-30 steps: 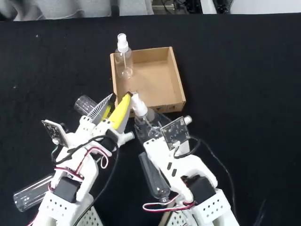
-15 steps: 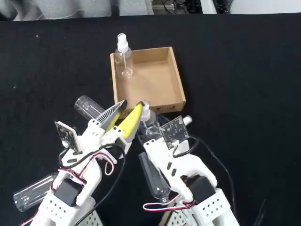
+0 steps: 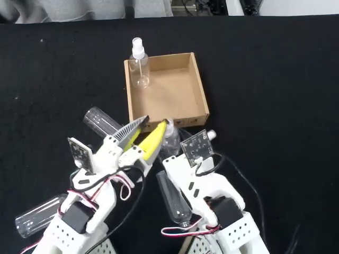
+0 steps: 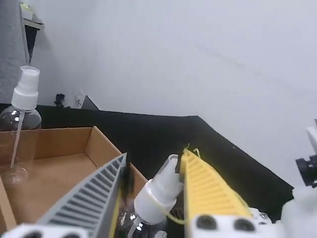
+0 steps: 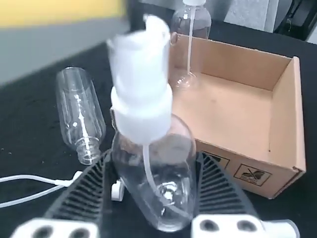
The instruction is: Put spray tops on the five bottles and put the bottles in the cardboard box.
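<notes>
Seating a spray top (image 4: pixel 158 191) looks to be the step in hand: the left gripper (image 4: pixel 153 166) is part open with nothing between its fingers, the tip of its yellow finger beside the white plastic top. The right gripper (image 5: pixel 151 193) clamps the clear bottle (image 5: pixel 151 163) beneath it, just in front of the cardboard box (image 3: pixel 201 87). One finished bottle (image 3: pixel 140 63) stands upright in the box's far corner, so I judge the task under halfway. Three open-necked bottles lie on their sides on the black bench (image 3: pixel 275 79): one (image 3: pixel 100 119) beside the left gripper, one (image 3: pixel 37 218) near the left arm's base, one (image 3: pixel 172 198) between the arms. The bottles are smooth, transparent, round-shouldered cylinders, likely slippery. The box is a shallow, matte brown tray with thin walls.
</notes>
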Controlling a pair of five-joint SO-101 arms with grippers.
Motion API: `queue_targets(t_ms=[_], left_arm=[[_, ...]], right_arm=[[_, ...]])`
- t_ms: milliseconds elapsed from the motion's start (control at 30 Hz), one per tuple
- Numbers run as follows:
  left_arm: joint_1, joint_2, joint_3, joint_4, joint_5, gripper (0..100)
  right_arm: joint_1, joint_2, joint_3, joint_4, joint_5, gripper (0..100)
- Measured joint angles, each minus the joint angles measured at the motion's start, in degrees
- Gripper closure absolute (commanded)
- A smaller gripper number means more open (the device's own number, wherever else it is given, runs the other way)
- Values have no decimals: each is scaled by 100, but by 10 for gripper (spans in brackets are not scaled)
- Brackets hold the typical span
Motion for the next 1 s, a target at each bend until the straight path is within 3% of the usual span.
queue_targets(t_ms=[333,600,1000], left_arm=[[70,0,-88,97,-26,845],[-545,9,-193,202,413,845],[-589,97,-167,255,396,845]], right_arm=[[35,0,0,0,0,903],[668,0,0,-9,26,903],[923,-26,-9,-18,0,903]])
